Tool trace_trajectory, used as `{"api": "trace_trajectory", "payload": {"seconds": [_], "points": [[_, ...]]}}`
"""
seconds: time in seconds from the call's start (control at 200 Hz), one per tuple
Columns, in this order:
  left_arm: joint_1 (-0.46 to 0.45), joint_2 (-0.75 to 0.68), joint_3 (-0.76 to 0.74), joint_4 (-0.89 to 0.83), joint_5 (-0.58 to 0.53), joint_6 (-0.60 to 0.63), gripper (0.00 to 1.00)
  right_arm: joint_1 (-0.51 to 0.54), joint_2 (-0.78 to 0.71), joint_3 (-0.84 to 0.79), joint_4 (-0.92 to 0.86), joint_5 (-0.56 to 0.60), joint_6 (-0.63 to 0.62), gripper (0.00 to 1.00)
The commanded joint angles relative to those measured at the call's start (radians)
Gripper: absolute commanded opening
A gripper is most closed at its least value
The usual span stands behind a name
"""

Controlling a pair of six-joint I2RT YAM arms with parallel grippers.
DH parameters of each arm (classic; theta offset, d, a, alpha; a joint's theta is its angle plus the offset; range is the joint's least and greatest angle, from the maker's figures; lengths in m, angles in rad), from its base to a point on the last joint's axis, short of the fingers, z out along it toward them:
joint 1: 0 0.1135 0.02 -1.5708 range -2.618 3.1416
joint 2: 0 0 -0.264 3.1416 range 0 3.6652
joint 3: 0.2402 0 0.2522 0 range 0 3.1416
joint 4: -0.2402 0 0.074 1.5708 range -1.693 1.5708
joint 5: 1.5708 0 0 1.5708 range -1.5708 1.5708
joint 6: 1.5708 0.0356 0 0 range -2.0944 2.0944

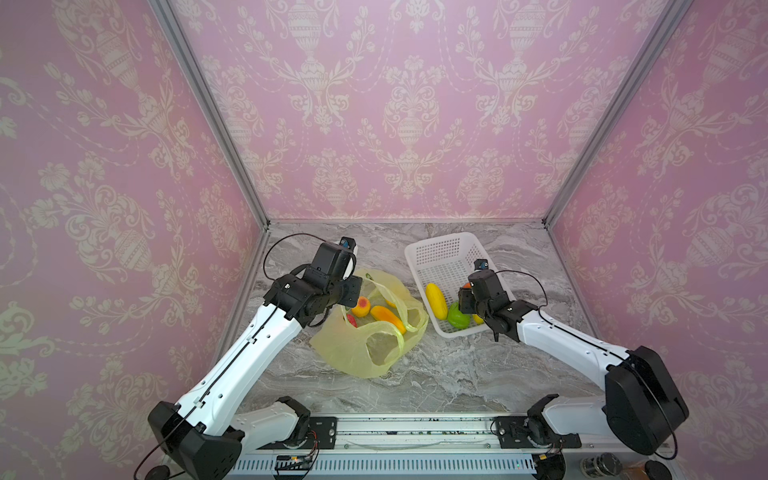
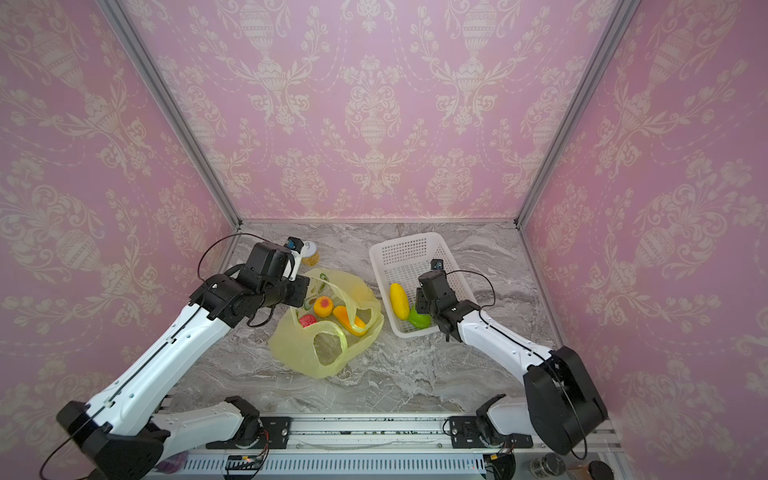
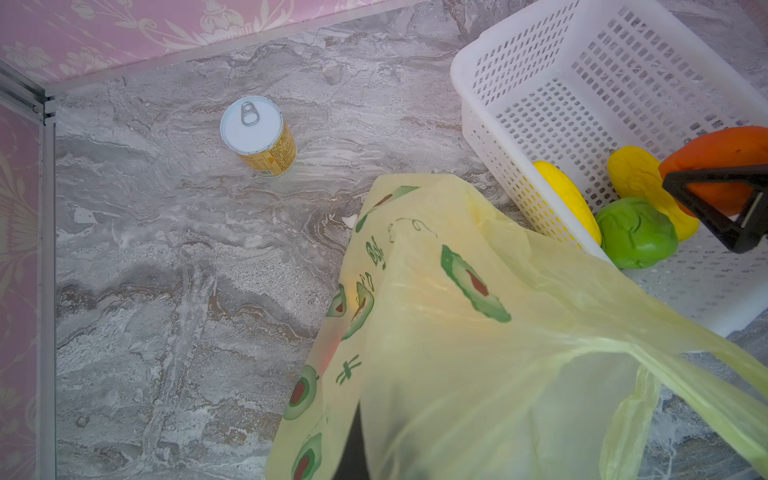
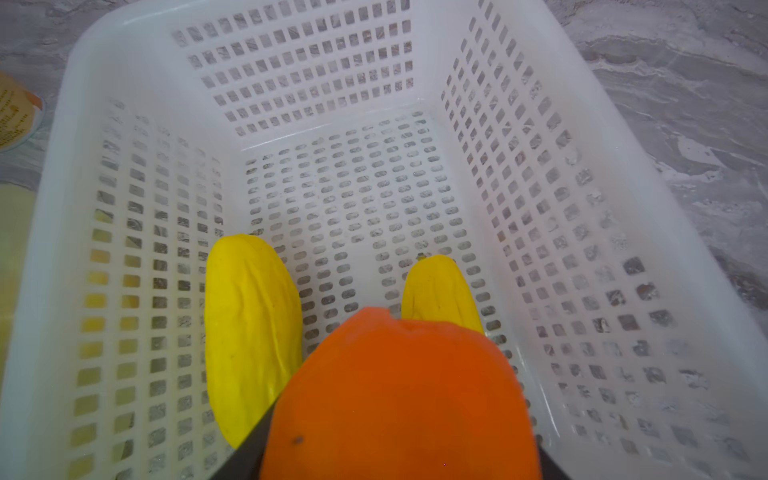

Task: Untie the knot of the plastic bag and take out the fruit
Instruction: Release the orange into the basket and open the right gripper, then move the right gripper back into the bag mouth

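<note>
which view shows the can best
Left wrist: the can stands whole, lid and label clear. In the top left view the left arm hides most of it; right wrist shows only a label sliver.

You cannot see the left gripper's [image 1: 344,306] fingertips: the plastic bag [image 3: 478,332] drapes over them, leaving a dark blur. The right wrist view's edge cuts off the orange fruit [image 4: 399,395], whose bulk hides the jaws holding it but for two dark slivers. In both top views the right arm [image 1: 494,301] covers most of that fruit and, at the basket's [image 1: 440,253] five o'clock, a yellow fruit [image 1: 478,319]. At the bag's eleven o'clock the left arm [image 2: 266,270] half hides the can [image 2: 311,254].
</note>
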Motion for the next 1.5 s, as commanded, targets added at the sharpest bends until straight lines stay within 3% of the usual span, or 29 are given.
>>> {"api": "trace_trajectory", "payload": {"seconds": [0.0, 0.27, 0.315, 0.465, 0.57, 0.901, 1.096, 1.166, 1.321, 1.496], "points": [[0.01, 0.001, -0.01, -0.017, 0.004, 0.014, 0.0, -0.042, 0.077, 0.071, 0.01, -0.012, 0.007, 0.12], [0.01, 0.004, -0.01, -0.019, 0.001, 0.015, 0.0, -0.128, 0.309, 0.22, -0.028, -0.075, -0.002, 0.12], [0.011, 0.001, -0.012, -0.017, -0.005, 0.015, 0.0, -0.129, 0.331, 0.239, -0.034, -0.086, -0.002, 0.18], [0.012, 0.009, -0.009, -0.019, 0.002, 0.014, 0.0, -0.129, 0.345, 0.253, -0.031, -0.103, 0.0, 0.54], [0.012, 0.01, -0.009, -0.02, 0.01, 0.013, 0.0, -0.129, 0.322, 0.233, -0.013, -0.107, 0.008, 0.7], [0.013, 0.009, -0.009, -0.019, 0.007, 0.015, 0.0, -0.116, 0.057, 0.081, 0.025, -0.133, 0.001, 0.91], [0.013, -0.007, -0.012, -0.018, -0.011, 0.015, 0.0, -0.036, -0.268, -0.066, 0.055, -0.141, -0.024, 0.86], [0.015, -0.003, -0.011, -0.017, -0.008, 0.014, 0.0, 0.012, -0.407, -0.119, 0.079, -0.161, -0.051, 0.78], [0.015, 0.005, -0.009, -0.021, 0.002, 0.014, 0.0, 0.152, -0.646, -0.199, 0.116, -0.2, -0.105, 0.51], [0.016, 0.002, -0.012, -0.017, -0.01, 0.015, 0.0, 0.313, -0.694, -0.202, 0.146, -0.296, -0.182, 0.35]]}}
